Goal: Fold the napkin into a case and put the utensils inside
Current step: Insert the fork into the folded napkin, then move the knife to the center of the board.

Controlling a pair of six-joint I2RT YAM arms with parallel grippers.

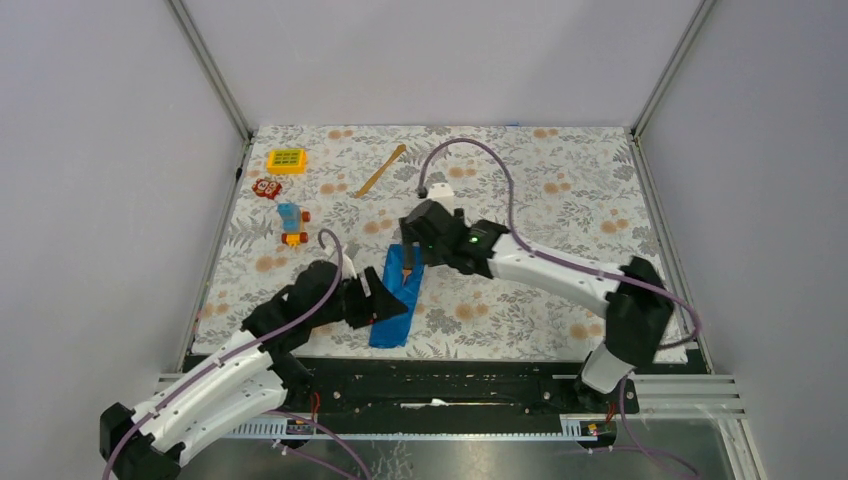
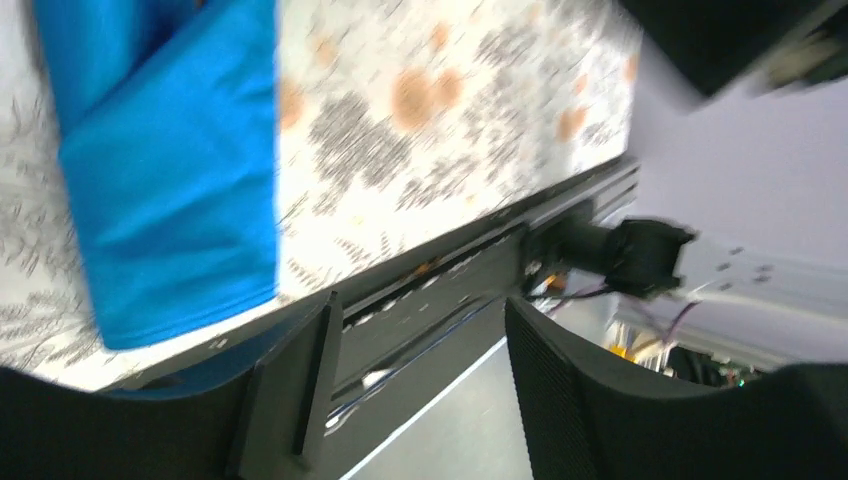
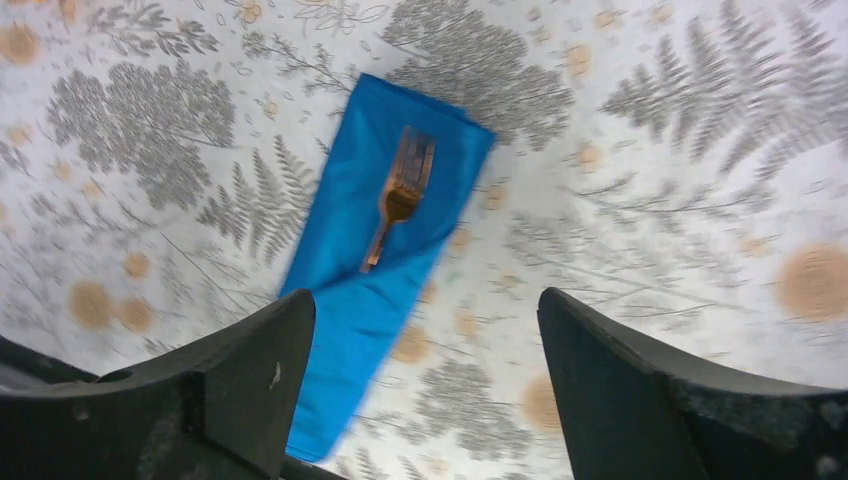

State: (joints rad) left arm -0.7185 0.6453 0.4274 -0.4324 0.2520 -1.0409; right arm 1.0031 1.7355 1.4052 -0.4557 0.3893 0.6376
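Left hand (image 2: pixel 415 340) and right hand (image 3: pixel 425 330) both hang released; nudging the case (image 3: pixel 345 300) could spill the half-tucked fork (image 3: pixel 402 190).

- No text, label, brand, number or sign can be read in any of the three views.
- Green grid on the face of the yellow toy (image 1: pixel 286 160) on the bench (image 1: pixel 560 180): too small to make out any characters.

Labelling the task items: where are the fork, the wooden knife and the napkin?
fork (image 3: pixel 403 195), right wrist view, base of tines.
wooden knife (image 1: pixel 381 171), top external view, mid-length.
napkin (image 3: pixel 372 302), right wrist view, cloth below the fork.
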